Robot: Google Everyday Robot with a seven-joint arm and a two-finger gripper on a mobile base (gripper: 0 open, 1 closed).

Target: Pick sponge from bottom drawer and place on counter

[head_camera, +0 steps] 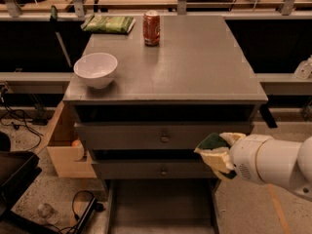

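Observation:
My gripper (220, 152) is shut on the sponge (212, 142), a dark green pad with a pale yellow layer. It holds the sponge in front of the right end of the drawer fronts, above the open bottom drawer (161, 206) and below the counter (195, 67). The drawer's grey floor shows nothing on it. My white arm (273, 162) comes in from the right edge.
On the counter stand a white bowl (96, 69) at front left, a red can (151, 28) at the back and a light green packet (108, 24) at back left. A pale wooden box (66, 147) sits left of the cabinet. Cables lie on the floor.

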